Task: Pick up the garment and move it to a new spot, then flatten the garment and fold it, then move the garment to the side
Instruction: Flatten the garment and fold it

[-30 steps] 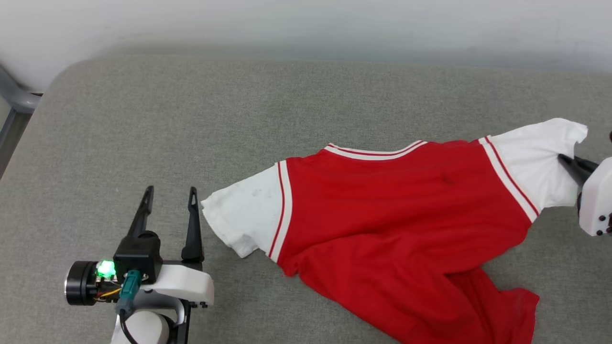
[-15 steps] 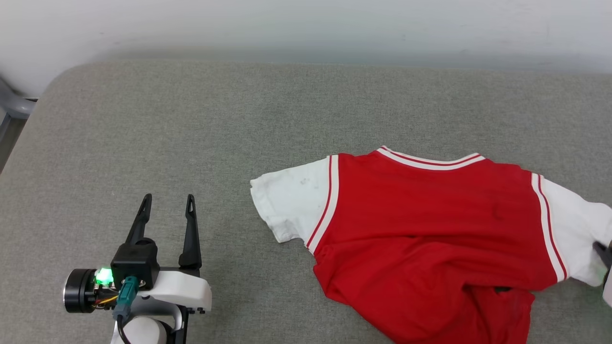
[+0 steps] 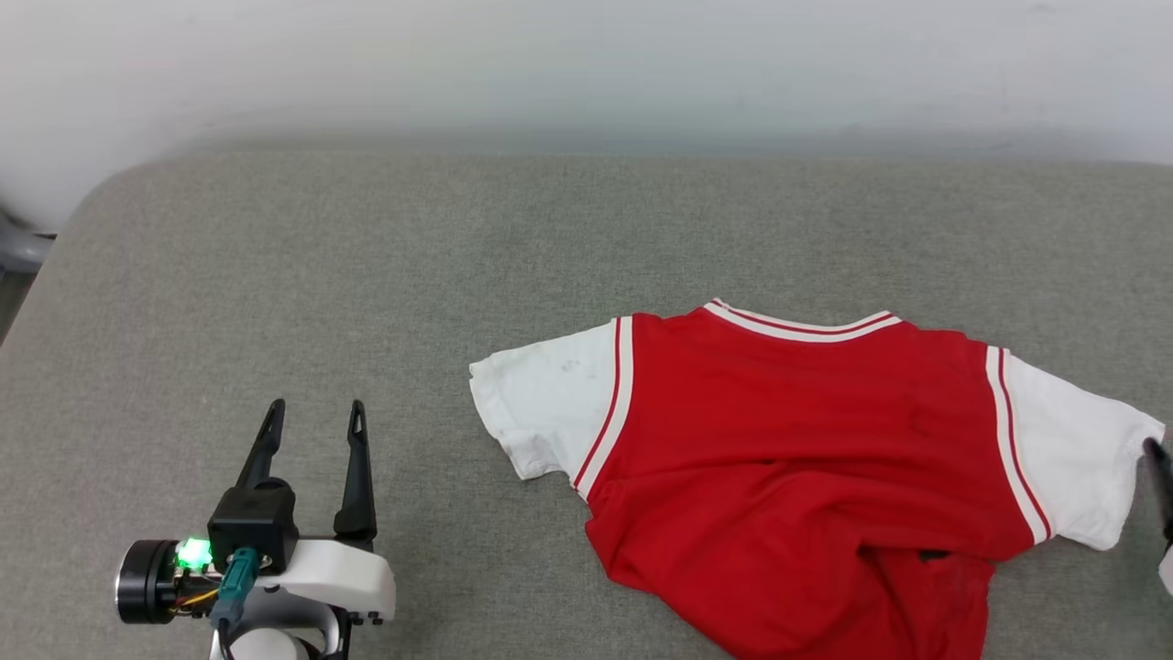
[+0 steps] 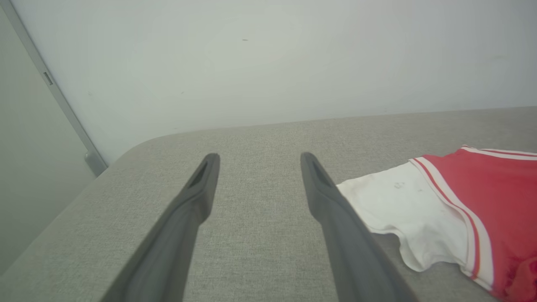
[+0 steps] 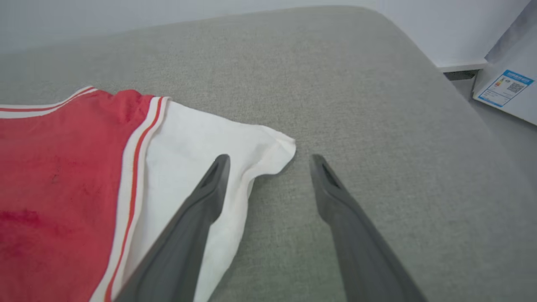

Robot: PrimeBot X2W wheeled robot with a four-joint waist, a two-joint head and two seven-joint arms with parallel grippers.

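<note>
Garment lies on the right half of the grey padded surface, with the collar toward the pale wall and the two white sleeves spread to both sides. The upper part is quite flat. The lower red part is bunched and wrinkled toward the near edge, and it runs out of the head view at the bottom.

The right gripper stands at the end of the sleeve on the robot's right, and its jaws are wide apart with nothing held between them. In its wrist view one finger is above the white cloth and the other above the bare surface. I cannot tell if the finger touches the sleeve. I judge that the shirt now rests in its new spot, so the flattening is the step in hand.

The left gripper is well apart from the other sleeve, raised over the bare surface, also wide and empty. It probably waits there so that the cloth can settle freely.

By count: one garment, two sleeves, two striped bands at the sleeve seams, one striped collar, two grippers with two dark fingers each, and one green light on the left wrist.
</note>
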